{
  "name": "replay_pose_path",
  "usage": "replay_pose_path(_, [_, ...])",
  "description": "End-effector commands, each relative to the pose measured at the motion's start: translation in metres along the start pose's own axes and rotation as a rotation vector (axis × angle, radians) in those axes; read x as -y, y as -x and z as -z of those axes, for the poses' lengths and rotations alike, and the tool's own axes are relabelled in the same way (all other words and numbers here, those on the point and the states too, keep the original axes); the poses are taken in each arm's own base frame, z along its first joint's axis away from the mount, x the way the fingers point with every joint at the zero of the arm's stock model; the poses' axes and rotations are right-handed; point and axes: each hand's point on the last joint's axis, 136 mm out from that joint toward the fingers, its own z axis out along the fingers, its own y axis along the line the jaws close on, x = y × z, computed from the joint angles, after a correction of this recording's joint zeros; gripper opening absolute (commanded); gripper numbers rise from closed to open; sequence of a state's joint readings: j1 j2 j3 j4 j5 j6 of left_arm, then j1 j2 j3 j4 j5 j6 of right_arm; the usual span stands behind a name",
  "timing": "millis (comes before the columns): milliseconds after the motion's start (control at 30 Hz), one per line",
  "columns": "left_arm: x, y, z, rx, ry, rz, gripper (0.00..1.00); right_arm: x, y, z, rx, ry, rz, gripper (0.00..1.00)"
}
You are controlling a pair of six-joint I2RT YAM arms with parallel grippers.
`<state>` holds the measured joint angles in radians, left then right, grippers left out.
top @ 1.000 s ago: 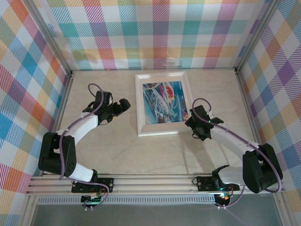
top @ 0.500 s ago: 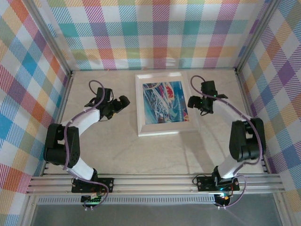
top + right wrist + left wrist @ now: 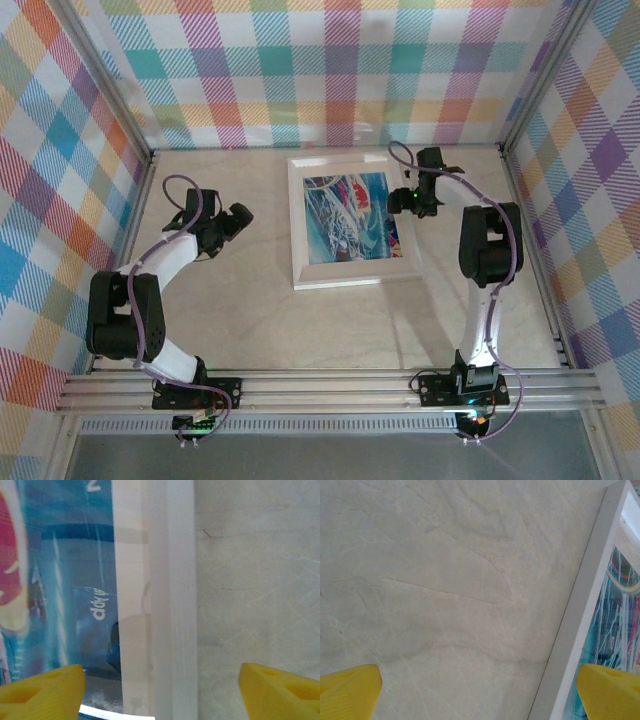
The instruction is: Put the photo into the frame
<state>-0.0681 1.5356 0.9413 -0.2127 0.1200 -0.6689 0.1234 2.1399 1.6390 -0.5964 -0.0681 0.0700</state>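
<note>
- Right gripper (image 3: pixel 408 200) now sits at the upper part of the frame's (image 3: pixel 297 225) right border. 1.0 s ago it was near the lower right corner, and 0.5 s ago it was at mid-height on that side.
- The right arm is now drawn up along the right side of the frame, its elbow folded close.
- Left gripper (image 3: pixel 240 213) has backed off to the left. The strip of bare table (image 3: pixel 250 320) between it and the frame's left border is wider than 0.5 s ago.
- The frame lies flat at the table's centre, toward the back wall, unmoved across all 3 top views.
- The photo (image 3: pixel 345 215) sits inside the border: blue and teal, white streaks, red patch near the top.
- Left gripper: jaws spread wide with nothing between them. In the left wrist view, 1 yellow fingertip (image 3: pixel 347 690) is over bare table and the other is in front of the photo, with the frame's left border between them.
- Right gripper: jaws also wide apart and holding nothing. In the right wrist view, 1 yellow fingertip (image 3: pixel 42 690) is over the photo and the other over the table, straddling the white border.
- Writing: small white lettering (image 3: pixel 100 611) on the photo, turned sideways and blurred in the right wrist view. 3 characters look like "APP"; the rest is illegible.
- Cannot tell whether the photo lies under the pane or on top of it.
- Only the fingertips show in each wrist view; the bottom edge cuts them off.
</note>
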Motion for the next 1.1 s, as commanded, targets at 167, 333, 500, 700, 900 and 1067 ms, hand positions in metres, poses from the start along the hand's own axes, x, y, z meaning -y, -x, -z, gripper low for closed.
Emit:
replay_pose_path(167, [-0.009, -0.003, 0.004, -0.002, 0.0, 0.039, 1.0, -0.004, -0.012, -0.003, -0.08, 0.042, 0.031, 0.47])
replay_pose_path(333, [-0.005, -0.002, 0.007, -0.003, -0.015, 0.037, 1.0, -0.01, -0.024, -0.005, -0.12, 0.067, 0.031, 0.3])
replay_pose_path(500, [-0.005, -0.004, 0.009, -0.003, -0.025, 0.036, 1.0, -0.016, -0.041, -0.002, -0.146, 0.045, 0.05, 0.24])
replay_pose_path(700, [-0.004, -0.005, 0.008, -0.005, -0.034, 0.037, 1.0, -0.037, -0.064, 0.008, -0.174, 0.081, 0.025, 0.21])
replay_pose_path(900, [-0.002, -0.006, 0.01, -0.004, -0.044, 0.034, 1.0, -0.052, -0.096, 0.006, -0.237, 0.033, 0.064, 0.21])
replay_pose_path(1067, [-0.004, -0.005, 0.015, 0.008, -0.042, 0.027, 1.0, -0.056, -0.119, 0.003, -0.27, 0.023, 0.051, 0.21])
